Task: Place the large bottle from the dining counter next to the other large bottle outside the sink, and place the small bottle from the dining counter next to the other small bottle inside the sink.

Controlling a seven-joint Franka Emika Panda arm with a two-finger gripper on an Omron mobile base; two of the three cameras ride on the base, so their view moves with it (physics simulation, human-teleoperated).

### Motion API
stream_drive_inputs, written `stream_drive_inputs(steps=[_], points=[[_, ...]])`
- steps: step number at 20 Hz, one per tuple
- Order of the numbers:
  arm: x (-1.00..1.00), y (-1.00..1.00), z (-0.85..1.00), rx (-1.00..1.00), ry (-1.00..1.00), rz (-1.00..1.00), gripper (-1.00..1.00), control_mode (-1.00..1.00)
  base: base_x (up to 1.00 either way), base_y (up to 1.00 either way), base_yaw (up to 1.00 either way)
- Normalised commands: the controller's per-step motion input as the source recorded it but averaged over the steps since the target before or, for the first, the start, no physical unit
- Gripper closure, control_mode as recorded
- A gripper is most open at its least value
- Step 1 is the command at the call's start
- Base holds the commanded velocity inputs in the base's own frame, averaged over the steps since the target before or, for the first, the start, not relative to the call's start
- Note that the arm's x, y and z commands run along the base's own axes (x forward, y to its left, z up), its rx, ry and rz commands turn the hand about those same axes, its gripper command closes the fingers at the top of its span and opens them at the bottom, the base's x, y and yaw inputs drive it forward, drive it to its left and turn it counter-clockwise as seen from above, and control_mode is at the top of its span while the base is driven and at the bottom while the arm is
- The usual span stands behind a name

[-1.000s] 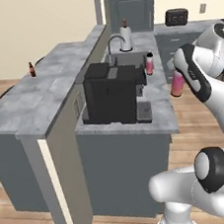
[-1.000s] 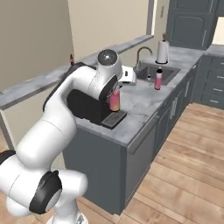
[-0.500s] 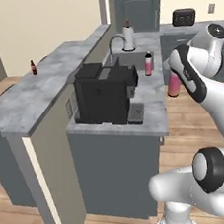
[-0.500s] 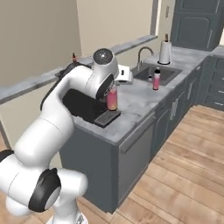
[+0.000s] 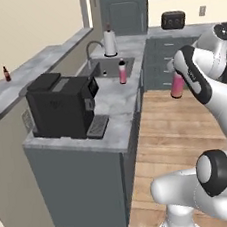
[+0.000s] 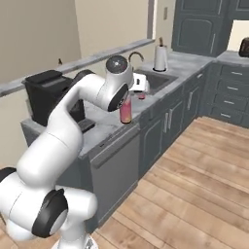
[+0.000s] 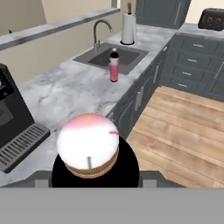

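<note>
Presently, a large pink bottle (image 6: 126, 111) is held in the gripper (image 6: 127, 99) at frame centre; a second pink bottle (image 5: 122, 72) is seen beside the sink (image 5: 104, 67), upper centre.

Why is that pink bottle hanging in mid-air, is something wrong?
Nothing is spilled or broken. The pink bottle is carried in the robot's pincer, upright, out beyond the counter edge over the wooden floor. A second pink bottle stands upright by the sink.

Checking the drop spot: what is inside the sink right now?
The sink shows dark floor with no bottle visible; the pink bottle on the counter edge covers part of the basin, so that patch is hidden.
</note>
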Motion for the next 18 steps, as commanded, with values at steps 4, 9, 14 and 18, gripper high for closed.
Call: stream_drive_inputs(steps=[4,9,14,18], points=[[0.0,0.0,0.0,0.0,0.0,0.0,1.0,1.0,0.49,-0.7,0.07],[0.0,0.0,0.0,0.0,0.0,0.0,1.0,1.0,0.57,-0.6,0.08],[0.0,0.0,0.0,0.0,0.0,0.0,1.0,1.0,0.86,-0.35,0.09],[0.0,0.0,0.0,0.0,0.0,0.0,1.0,1.0,0.78,-0.13,0.16]])
